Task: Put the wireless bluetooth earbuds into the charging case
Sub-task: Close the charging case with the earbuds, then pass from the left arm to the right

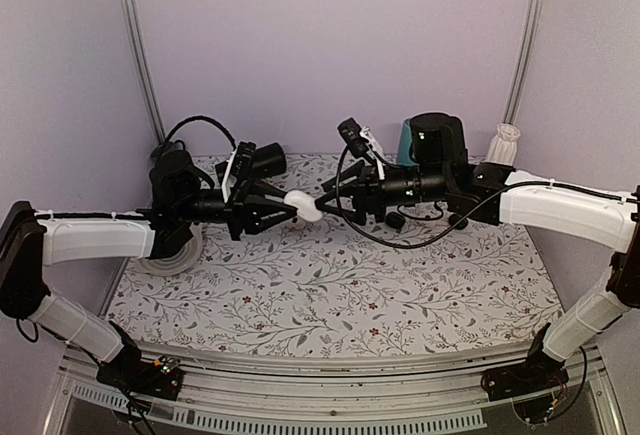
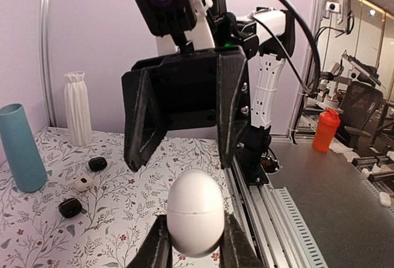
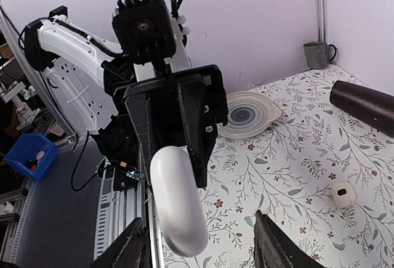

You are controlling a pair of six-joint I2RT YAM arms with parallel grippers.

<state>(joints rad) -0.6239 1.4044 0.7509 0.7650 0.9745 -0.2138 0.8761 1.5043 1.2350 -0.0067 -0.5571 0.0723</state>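
Note:
The white charging case (image 1: 301, 205) is held in the air between the two arms, lid shut, with a seam round its middle. My left gripper (image 1: 285, 207) is shut on it; in the left wrist view the case (image 2: 196, 212) stands upright between my fingers (image 2: 159, 243). My right gripper (image 1: 328, 202) is open, facing the case and just short of it. In the right wrist view the case (image 3: 175, 203) hangs ahead of my spread fingers (image 3: 130, 251). Two small black lumps (image 2: 97, 163) (image 2: 71, 207) and a white round piece (image 2: 82, 183) lie on the table.
A teal cylinder (image 2: 21, 148) and a white ribbed vase (image 2: 78, 108) stand at the back right of the table. A plate (image 3: 246, 114) and a dark mug (image 3: 317, 54) are on the left side. A black cylinder (image 3: 363, 101) lies at the back.

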